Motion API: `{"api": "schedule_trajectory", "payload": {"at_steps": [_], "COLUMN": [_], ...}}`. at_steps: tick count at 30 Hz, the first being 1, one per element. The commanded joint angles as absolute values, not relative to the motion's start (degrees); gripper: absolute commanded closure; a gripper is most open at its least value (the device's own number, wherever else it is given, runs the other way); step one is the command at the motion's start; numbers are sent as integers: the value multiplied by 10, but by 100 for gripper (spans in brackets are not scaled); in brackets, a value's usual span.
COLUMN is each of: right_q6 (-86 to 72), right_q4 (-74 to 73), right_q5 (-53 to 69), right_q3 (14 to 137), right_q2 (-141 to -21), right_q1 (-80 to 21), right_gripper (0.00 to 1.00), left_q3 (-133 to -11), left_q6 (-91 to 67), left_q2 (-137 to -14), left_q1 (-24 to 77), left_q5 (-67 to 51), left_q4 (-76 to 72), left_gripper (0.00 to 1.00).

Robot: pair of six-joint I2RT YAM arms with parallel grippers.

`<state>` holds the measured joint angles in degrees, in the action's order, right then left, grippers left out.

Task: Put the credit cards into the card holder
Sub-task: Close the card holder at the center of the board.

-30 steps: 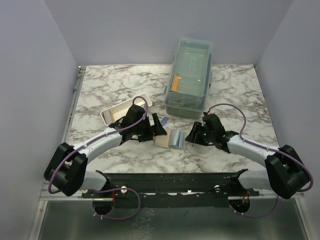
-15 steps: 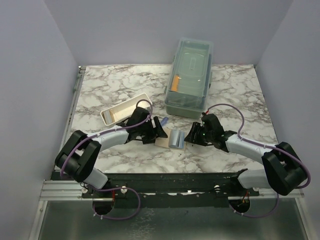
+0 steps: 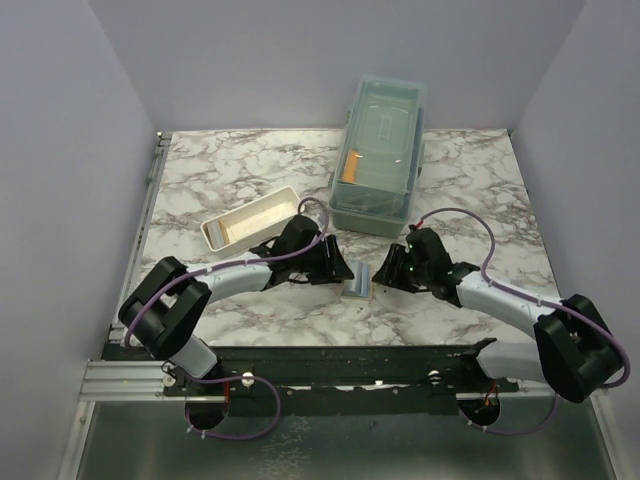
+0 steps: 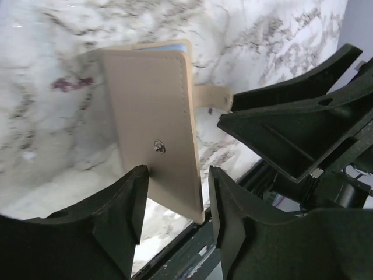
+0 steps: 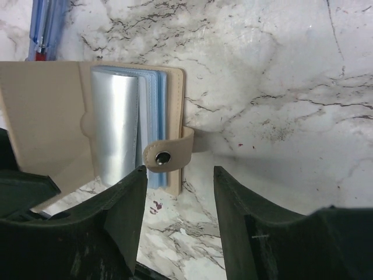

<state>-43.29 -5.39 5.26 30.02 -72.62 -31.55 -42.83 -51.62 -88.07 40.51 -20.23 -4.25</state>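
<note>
The tan card holder point(image 3: 358, 287) lies between my two grippers, its near flap point(image 4: 151, 105) lifted and standing steeply over the light blue lining. My left gripper point(image 4: 178, 181) is partly open around the flap's lower corner. The left finger touches the flap, and a thin gap remains at the right finger point(image 4: 224, 198). From the other side my right gripper point(image 5: 180, 181) is open over bare marble, just short of the snap strap point(image 5: 169, 153). Shiny clear sleeves point(image 5: 116, 122) show inside the card holder point(image 5: 52, 111). The credit cards are out of view.
A white tray point(image 3: 250, 222) lies behind the left arm. The large translucent lidded box point(image 3: 380, 155) stands at the back with an orange object point(image 3: 350, 168) inside. A red-and-blue screwdriver point(image 5: 44, 26) lies just beyond the card holder. The two grippers point(image 3: 343, 272) point(image 3: 383, 272) nearly meet.
My left arm has swung right to the card holder and its jaws have narrowed. The holder's flap, lying flat before, now stands up. The right gripper has hardly moved.
</note>
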Motion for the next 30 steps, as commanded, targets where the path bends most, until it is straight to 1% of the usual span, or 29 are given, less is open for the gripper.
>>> {"api": "schedule_trajectory", "payload": {"at_steps": [1,4,8,13,14,16,22,23,27,30], "right_q6": [-442,-444,-449,-445,-444,-436,-406,-400,-381,-370], "right_q4": [-84,-87,-101,-110,-109,-106,-98,-97,-96,-102], "right_q5": [21,19,5,-17,-20,-22,-8,-4,12,17], "right_q3": [313,313,317,318,319,320,341,346,366,382], "right_q2": [-697,-693,-686,-668,-667,-667,-686,-689,-708,-727], "right_q1": [-319,-319,-319,-319,-319,-319,-319,-319,-319,-319], "right_gripper": [48,48,48,49,49,50,58,58,55,54], "left_q3": [-458,-475,-493,-507,-508,-508,-500,-505,-525,-530], "left_q6": [-505,-501,-499,-486,-484,-482,-473,-470,-460,-459], "left_q2": [-890,-916,-959,-989,-992,-994,-986,-990,-1016,-1032], "left_q1": [442,452,454,454,454,454,453,453,451,451], "left_q5": [-179,-184,-198,-196,-192,-184,-142,-134,-126,-129], "left_q4": [-68,-71,-80,-81,-81,-82,-51,-37,-2,11], "left_gripper": [46,36,29,27,30,38,74,77,83,85]}}
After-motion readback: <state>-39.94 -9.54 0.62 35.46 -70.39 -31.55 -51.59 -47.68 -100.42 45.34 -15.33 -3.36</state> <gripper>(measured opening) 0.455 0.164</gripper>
